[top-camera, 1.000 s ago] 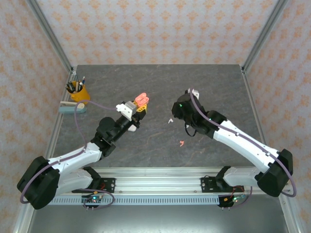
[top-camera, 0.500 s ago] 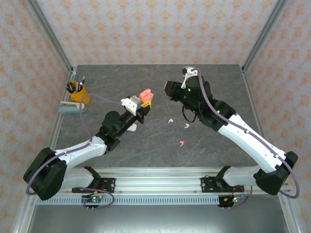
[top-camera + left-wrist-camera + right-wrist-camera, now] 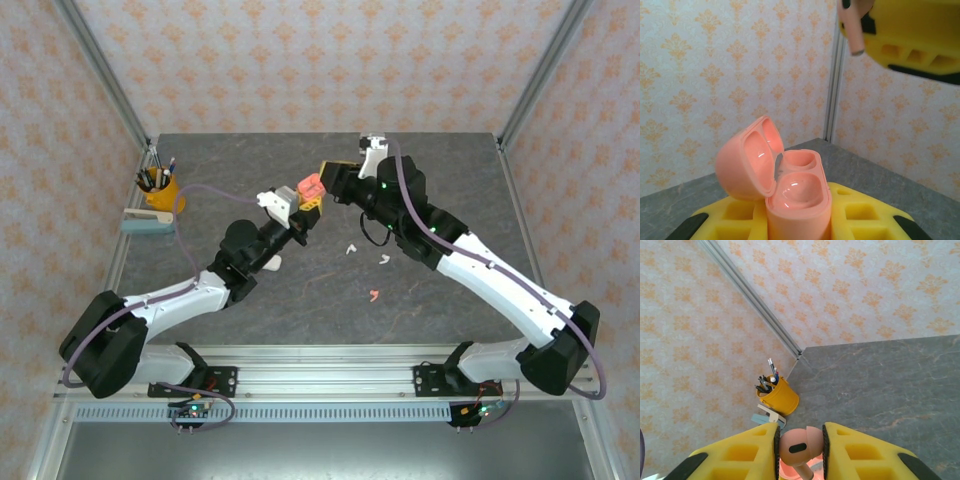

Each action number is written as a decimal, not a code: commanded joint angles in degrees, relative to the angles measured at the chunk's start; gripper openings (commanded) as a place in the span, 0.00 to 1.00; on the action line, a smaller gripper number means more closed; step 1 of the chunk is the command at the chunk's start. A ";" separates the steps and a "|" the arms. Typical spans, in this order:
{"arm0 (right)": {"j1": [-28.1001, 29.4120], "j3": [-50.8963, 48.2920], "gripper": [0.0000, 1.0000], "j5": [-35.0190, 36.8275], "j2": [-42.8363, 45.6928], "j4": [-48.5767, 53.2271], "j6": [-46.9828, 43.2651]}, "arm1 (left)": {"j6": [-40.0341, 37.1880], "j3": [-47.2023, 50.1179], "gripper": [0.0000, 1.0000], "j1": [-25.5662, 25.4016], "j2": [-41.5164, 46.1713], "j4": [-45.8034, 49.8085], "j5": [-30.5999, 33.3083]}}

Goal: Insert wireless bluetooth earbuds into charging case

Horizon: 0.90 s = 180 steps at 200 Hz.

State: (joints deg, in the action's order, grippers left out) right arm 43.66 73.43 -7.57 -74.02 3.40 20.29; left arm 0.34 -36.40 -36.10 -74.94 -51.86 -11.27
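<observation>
Quick rundown, left to right. By the far left corner of the counter (image 3: 230, 160) a yellow pen cup (image 3: 161, 190) is parked, well out of the way.

Next, the left pincer (image 3: 303, 200) is clamped tight on a coral-pink charging case (image 3: 797, 192). The case is held upright in the air above the middle of the counter, a bit toward the far edge. Its lid (image 3: 747, 160) is flipped open to the left, and both wells can be seen, glossy and empty.

Just right of that and slightly higher, the right pincer (image 3: 800, 442) is closed on a coral-pink earbud (image 3: 854, 30). The earbud is gripped by the head with the stem hanging down, near the case but not touching it.

Further right, three more are lying on the counter around its middle. There's a white earbud (image 3: 350, 248), a second white earbud (image 3: 385, 259) near it, and a loose coral-pink earbud (image 3: 373, 294) closer to the near edge.

This looks like the drop-in stage. The stem should be lined up straight over one well before anything is lowered, and the well that matches the bud's shape should be picked, since the two look mirrored. The open lid needs to be cleared on the way in. The case is best held dead steady, because an off-axis push could twist it in the grip. The bud probably shouldn't be let go until it's seated.

No logo or readable writing can be made out on the case, the buds or the cup.
</observation>
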 commanded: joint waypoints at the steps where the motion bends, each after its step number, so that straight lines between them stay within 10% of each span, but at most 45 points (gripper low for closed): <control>1: -0.15 -1.74 0.27 -1.59 -0.59 -8.42 0.13 | 1.74 -2.39 0.00 -0.46 0.05 -2.81 2.17; 180: 1.16 -7.49 0.27 -3.27 -3.50 -19.74 3.94 | 2.83 -6.03 0.00 -1.17 -2.24 -1.67 4.71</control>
State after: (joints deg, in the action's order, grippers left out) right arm 44.25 66.63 -10.37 -77.58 -12.64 23.42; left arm 3.07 -40.12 -36.77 -77.19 -51.86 -8.03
